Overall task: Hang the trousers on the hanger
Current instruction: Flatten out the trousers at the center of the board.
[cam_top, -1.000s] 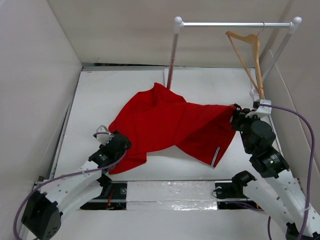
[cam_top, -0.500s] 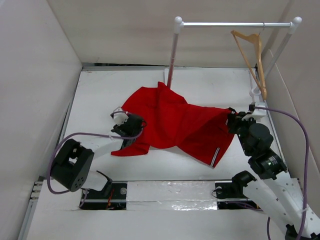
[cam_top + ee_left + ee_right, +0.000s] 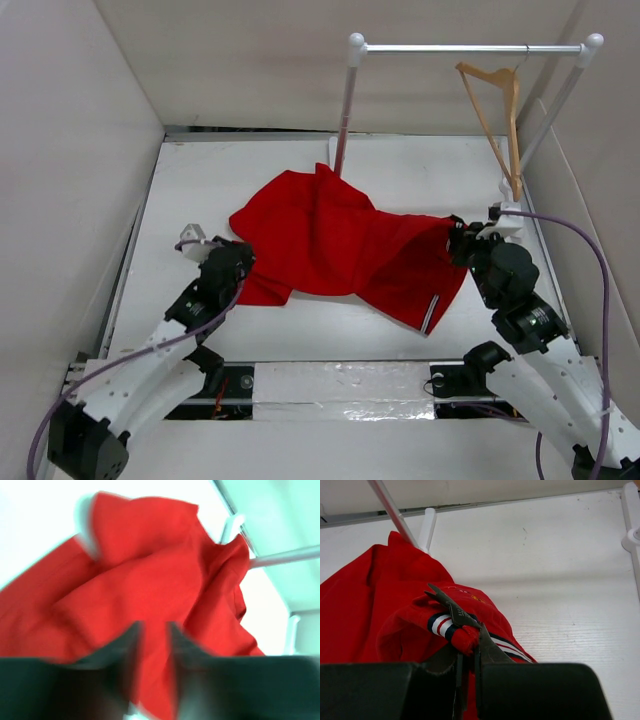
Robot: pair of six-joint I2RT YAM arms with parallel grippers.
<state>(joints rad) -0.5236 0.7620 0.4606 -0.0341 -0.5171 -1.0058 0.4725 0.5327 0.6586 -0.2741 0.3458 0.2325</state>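
Observation:
The red trousers (image 3: 330,240) lie crumpled mid-table. My right gripper (image 3: 458,240) is shut on their striped waistband (image 3: 440,625) at the right end, holding that corner slightly raised; in the right wrist view, red fabric is pinched at the gripper (image 3: 470,632). My left gripper (image 3: 240,262) sits at the trousers' left edge. The left wrist view is blurred: the gripper (image 3: 152,627) shows a narrow gap with the red trousers (image 3: 150,570) across it, and I cannot tell whether cloth is pinched. The tan wooden hanger (image 3: 495,100) hangs on the rail at the back right, apart from both grippers.
A white-and-silver clothes rail (image 3: 460,47) spans the back right; its left post (image 3: 345,110) stands just behind the trousers. Pale walls enclose the table on the left, back and right. The right post's foot (image 3: 510,185) is close to my right gripper.
My left arm drew back to the left from over the trousers and its jaws narrowed sharply. The trousers' left part spread leftward. The hanger swung a little; the right gripper kept its hold.

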